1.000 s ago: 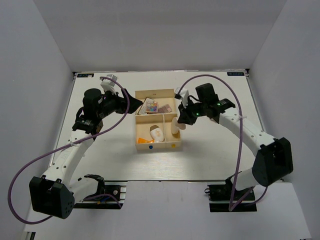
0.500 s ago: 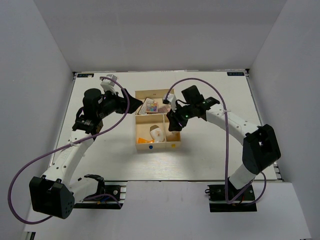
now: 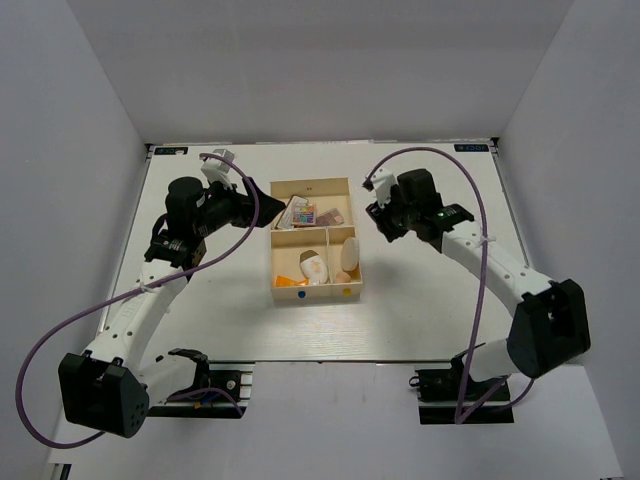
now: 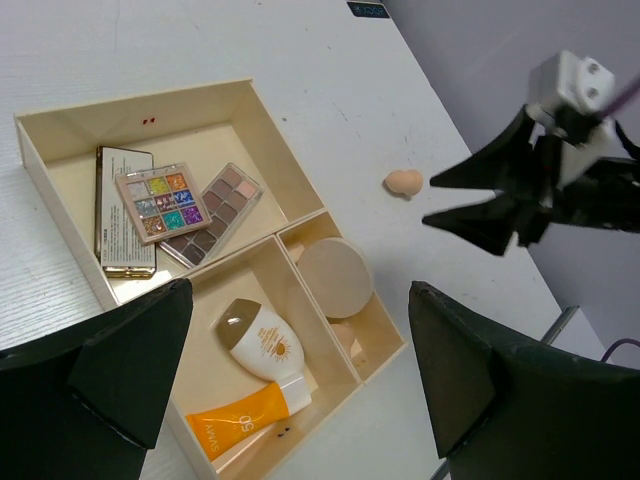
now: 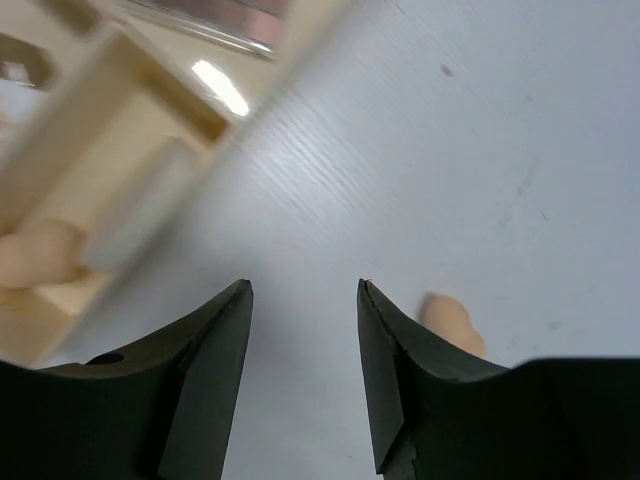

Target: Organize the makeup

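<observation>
Tray [image 4: 150, 106] sits mid-table between my two arms, cream, with three compartments. In its wide far compartment I see the multicoloured palette [image 4: 160, 197] lying partly over the brownish palette [image 4: 222, 205] and over a printed card [image 4: 118, 235]. As the top camera sees it, the near-left compartment holds a white bottle [image 4: 262, 342] with a brown cap and, touching its end, the orange tube [image 4: 238, 424]. The near-right one holds the round cream puff [image 4: 335, 277]. My right wrist view is blurred but shows a peach shape [image 5: 40, 255] in there too. One peach sponge [image 4: 404, 182] lies out on the bare table [image 4: 330, 60], right of the tray and apart from it. My right gripper [image 5: 302, 292] hangs low over the table with its fingers spread and nothing between them, the sponge just outside one finger. My left gripper [image 4: 298, 300] hovers by the tray's left edge, fingers wide apart and empty.
</observation>
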